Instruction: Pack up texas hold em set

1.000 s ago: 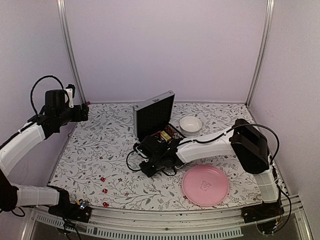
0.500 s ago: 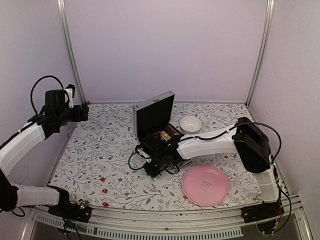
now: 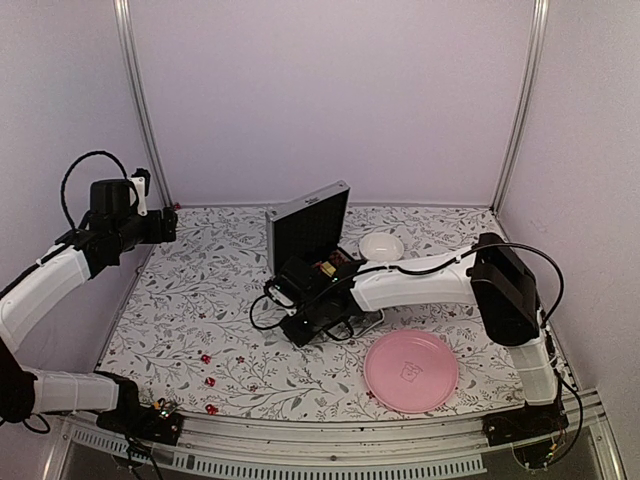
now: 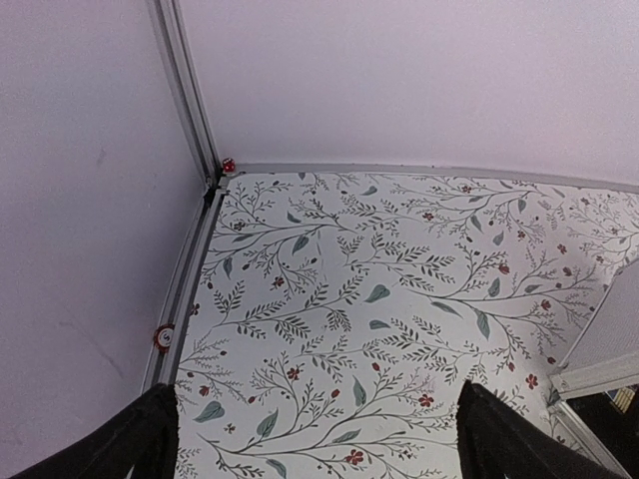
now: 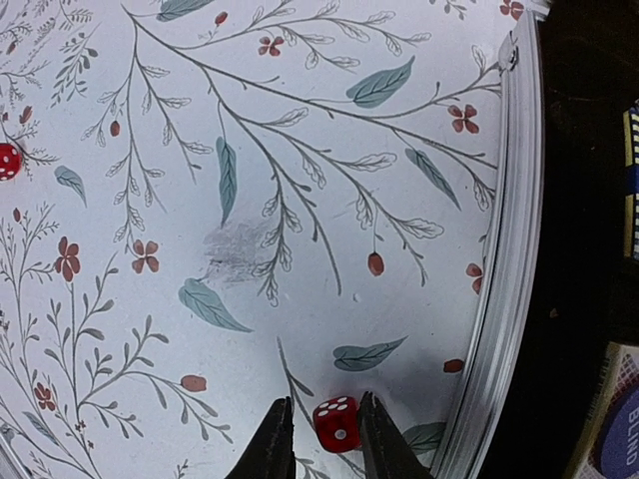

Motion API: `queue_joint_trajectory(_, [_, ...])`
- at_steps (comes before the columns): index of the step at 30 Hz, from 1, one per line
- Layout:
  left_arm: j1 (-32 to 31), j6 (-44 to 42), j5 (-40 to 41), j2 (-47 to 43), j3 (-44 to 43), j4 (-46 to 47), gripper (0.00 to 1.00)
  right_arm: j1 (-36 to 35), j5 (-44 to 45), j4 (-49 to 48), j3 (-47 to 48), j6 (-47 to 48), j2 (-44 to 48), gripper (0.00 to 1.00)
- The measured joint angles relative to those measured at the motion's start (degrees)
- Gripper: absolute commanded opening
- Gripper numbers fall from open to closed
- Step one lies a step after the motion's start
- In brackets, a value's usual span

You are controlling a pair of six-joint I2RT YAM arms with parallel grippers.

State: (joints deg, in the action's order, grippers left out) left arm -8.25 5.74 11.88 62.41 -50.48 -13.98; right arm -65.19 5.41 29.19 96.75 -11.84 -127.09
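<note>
**Right pincer straddled a die beside the open case**

The flower-patterned table filled the booth. The right arm stretched low across it and lay over the front of the silver briefcase. The case stood at the middle of the far half, its lid up and tilted back. The arm hid most of the black tray, so I could make out only a card deck behind the wrist. The left arm was raised at the far left corner, well apart from everything. The left gripper had its fingers spread wide over bare cloth and held nothing.

A pink plate lay near the front edge, right of the case, and a white bowl sat just beside the case on its far right. Loose red dice were scattered toward the front left.

Seen from the wrist, the right gripper was narrowed around a red die on the cloth beside the case's silver rim. A sliver of cloth showed between the die and one finger, so the gripper was not yet clamped. A second die lay farther off.
</note>
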Motion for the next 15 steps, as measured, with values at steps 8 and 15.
queue_joint_trajectory(8, [0.0,0.0,0.0,0.0,0.0,0.0,0.97,0.0,0.5,0.7,0.6,-0.1,-1.5,0.26])
queue_joint_trajectory(15, [0.0,0.0,-0.3,0.0,0.0,0.0,0.97,0.0,1.4,1.7,0.6,-0.1,-1.7,0.24])
